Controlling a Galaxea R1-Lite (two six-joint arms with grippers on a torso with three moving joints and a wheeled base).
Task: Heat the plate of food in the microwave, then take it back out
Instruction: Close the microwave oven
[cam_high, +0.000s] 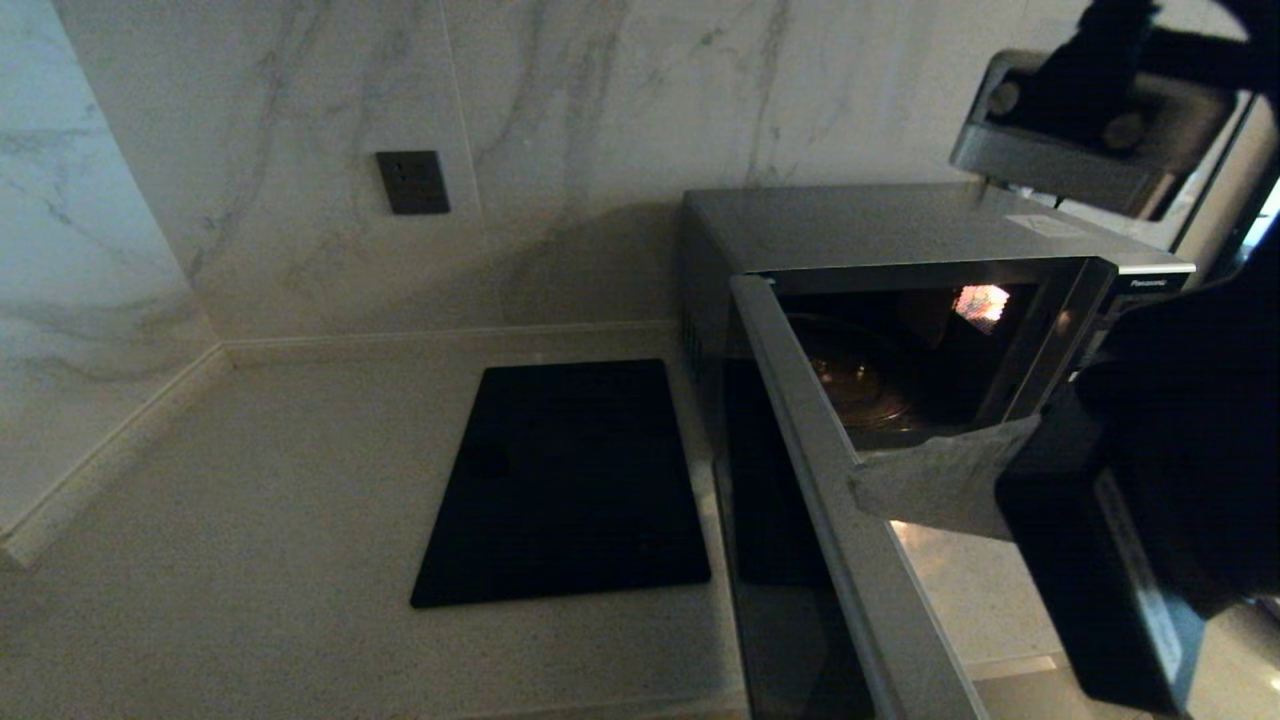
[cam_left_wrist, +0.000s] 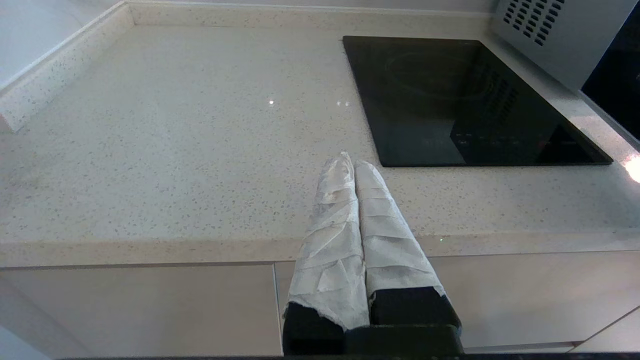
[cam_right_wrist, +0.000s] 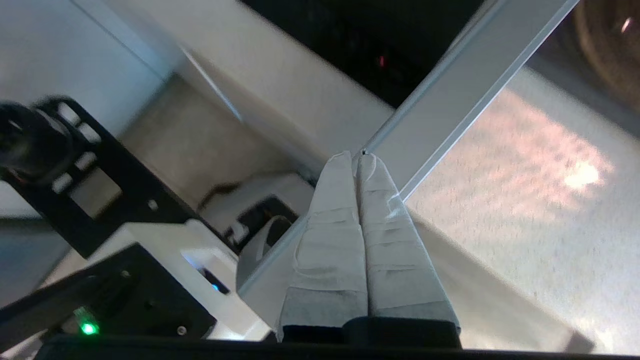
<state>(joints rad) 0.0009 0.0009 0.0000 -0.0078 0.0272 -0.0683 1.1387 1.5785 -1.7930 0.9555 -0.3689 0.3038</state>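
Note:
The microwave (cam_high: 860, 225) stands at the right of the counter with its door (cam_high: 850, 560) swung wide open toward me. The lit cavity shows a glass turntable (cam_high: 860, 385); the plate of food is out of view. My right gripper (cam_high: 862, 490), its fingers wrapped in white, is shut with nothing in it, and its tips rest against the inner side of the door. In the right wrist view the right gripper (cam_right_wrist: 356, 157) touches the door's silver edge strip (cam_right_wrist: 465, 85). My left gripper (cam_left_wrist: 350, 162) is shut and empty, low in front of the counter's front edge.
A flat black panel (cam_high: 565, 480) is set into the speckled counter (cam_high: 250, 600) left of the microwave, also in the left wrist view as the black panel (cam_left_wrist: 465, 100). A dark wall socket (cam_high: 412, 182) sits on the marble wall. A grey metal part of my right arm shows at the upper right.

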